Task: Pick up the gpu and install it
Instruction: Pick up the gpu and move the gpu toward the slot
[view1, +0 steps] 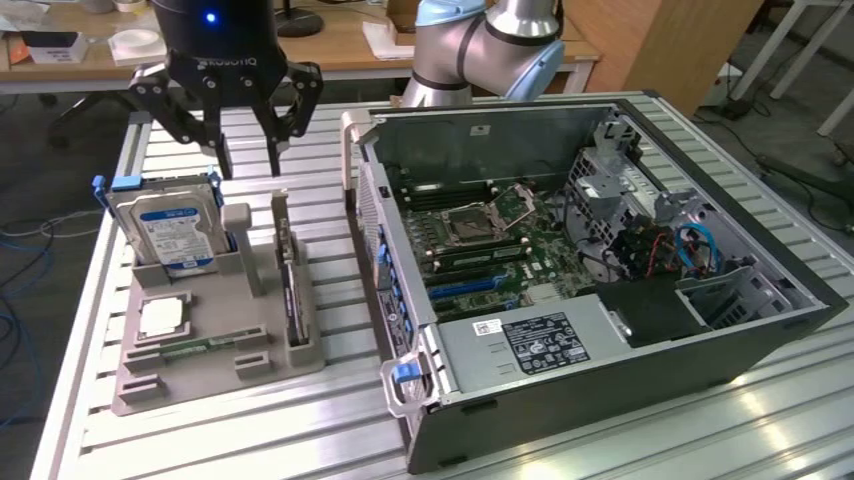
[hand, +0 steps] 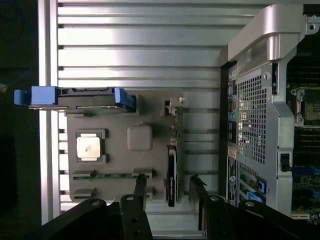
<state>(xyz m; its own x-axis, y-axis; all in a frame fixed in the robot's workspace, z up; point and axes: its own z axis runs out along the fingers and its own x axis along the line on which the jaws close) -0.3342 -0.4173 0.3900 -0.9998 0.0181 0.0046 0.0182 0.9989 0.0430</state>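
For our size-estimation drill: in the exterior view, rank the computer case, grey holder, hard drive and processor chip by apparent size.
1. computer case
2. grey holder
3. hard drive
4. processor chip

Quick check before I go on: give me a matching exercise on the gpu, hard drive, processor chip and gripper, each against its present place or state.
Things:
1. gpu
2. hard drive
3. processor chip
4. gripper

Places or states:
a. lying flat in a square recess of the grey holder
b. standing upright, held in blue brackets
c. on edge in the holder's slot nearest the computer case
d. above the holder, fingers open, holding nothing

Pairs: 1-c, 2-b, 3-a, 4-d
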